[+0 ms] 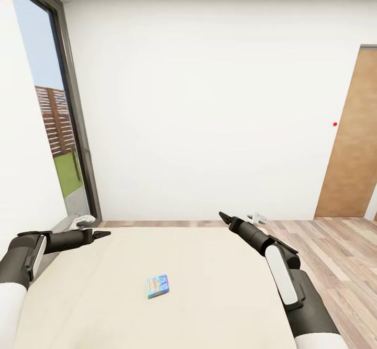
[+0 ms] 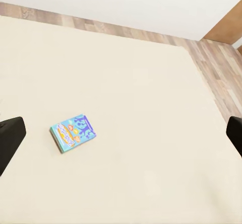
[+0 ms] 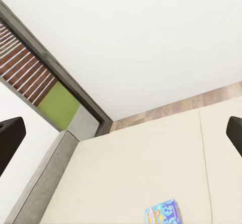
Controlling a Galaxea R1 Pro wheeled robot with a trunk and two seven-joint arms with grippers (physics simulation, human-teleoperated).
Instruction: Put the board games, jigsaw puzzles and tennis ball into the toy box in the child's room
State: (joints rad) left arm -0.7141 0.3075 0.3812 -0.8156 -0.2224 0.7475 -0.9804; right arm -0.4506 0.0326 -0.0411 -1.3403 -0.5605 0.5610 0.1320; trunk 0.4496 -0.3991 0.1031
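Note:
A small, mostly blue board game [image 1: 157, 286] lies flat on the beige bed [image 1: 220, 291], nearer its front and between my two arms. My left gripper [image 1: 102, 233] hovers open over the bed's left side, well behind the box. The left wrist view has the board game [image 2: 73, 132] between the wide-apart fingers [image 2: 10, 141], some way below them. My right gripper [image 1: 225, 216] is open above the bed's far right corner, pointing toward the wall. The board game [image 3: 162, 214] lies at the edge of its wrist view. The table, toy box, jigsaw puzzles and tennis ball are out of view.
A tall dark-framed window [image 1: 57, 129] stands at the left, close to the bed's grey frame [image 3: 45, 183]. The white wall runs behind the bed. Wood-plank floor [image 1: 330, 244] and a brown door [image 1: 351, 145] lie to the right.

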